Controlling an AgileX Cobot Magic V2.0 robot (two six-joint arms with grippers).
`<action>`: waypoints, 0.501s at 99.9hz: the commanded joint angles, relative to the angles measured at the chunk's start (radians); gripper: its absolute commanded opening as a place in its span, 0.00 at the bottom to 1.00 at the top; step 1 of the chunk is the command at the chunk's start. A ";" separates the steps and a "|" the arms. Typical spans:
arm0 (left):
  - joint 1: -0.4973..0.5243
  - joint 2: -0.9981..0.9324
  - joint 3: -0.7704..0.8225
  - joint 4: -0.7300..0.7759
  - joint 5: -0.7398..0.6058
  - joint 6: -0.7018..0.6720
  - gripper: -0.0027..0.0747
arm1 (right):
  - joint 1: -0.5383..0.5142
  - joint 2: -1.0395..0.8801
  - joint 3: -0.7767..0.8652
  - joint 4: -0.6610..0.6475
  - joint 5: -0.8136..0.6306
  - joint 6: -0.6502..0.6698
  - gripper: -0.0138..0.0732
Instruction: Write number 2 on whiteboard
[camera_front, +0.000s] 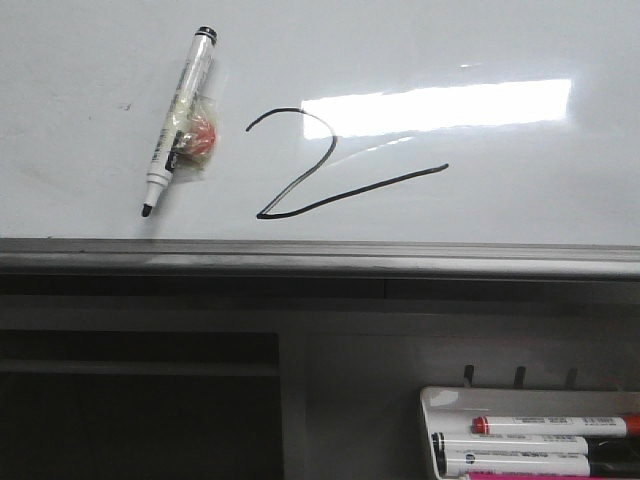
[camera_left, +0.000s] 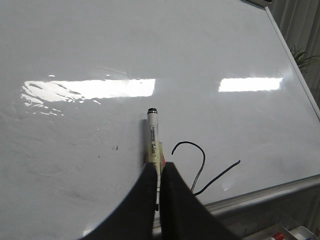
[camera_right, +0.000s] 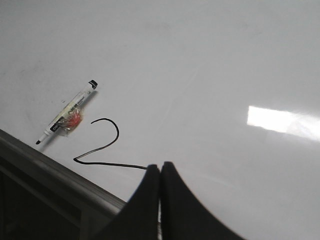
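- Both hands show only in their own wrist views: the left hand (camera_left: 160, 200) has its fingers pressed together with nothing between them, hovering over the marker (camera_left: 154, 137) that lies loose on the whiteboard (camera_left: 75, 160); the right hand (camera_right: 160, 200) is likewise clenched on nothing, at the lower middle of its frame, near the tail end of the 2 (camera_right: 102, 147).
- In the front view neither hand appears; the marker (camera_front: 180, 122) lies at upper left, tip toward the rail, with a small orange-red lump and clear tape stuck to its barrel.
- By my judgement the writing step is done and the pen has been put down, so what remains is only pulling the arms clear, with care not to smear fresh ink.
- As for the 2 (camera_front: 330, 170), it sits at the frame's centre on the whiteboard (camera_front: 520, 50), just right of the marker: a thin black line, hooked top, slanting down to a sharp corner, then a long tail rising to the right. It reads clearly, though it leans.
- At lower right, a tray (camera_front: 440, 400) holds spare markers.
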 joint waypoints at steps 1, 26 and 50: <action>0.001 0.005 -0.006 0.000 -0.046 -0.001 0.01 | -0.007 0.000 -0.027 0.016 -0.064 -0.001 0.08; 0.041 -0.027 0.031 0.125 -0.105 -0.016 0.01 | -0.007 0.000 -0.027 0.016 -0.064 -0.001 0.08; 0.230 -0.101 0.061 0.556 -0.054 -0.391 0.01 | -0.007 0.000 -0.027 0.016 -0.064 -0.001 0.08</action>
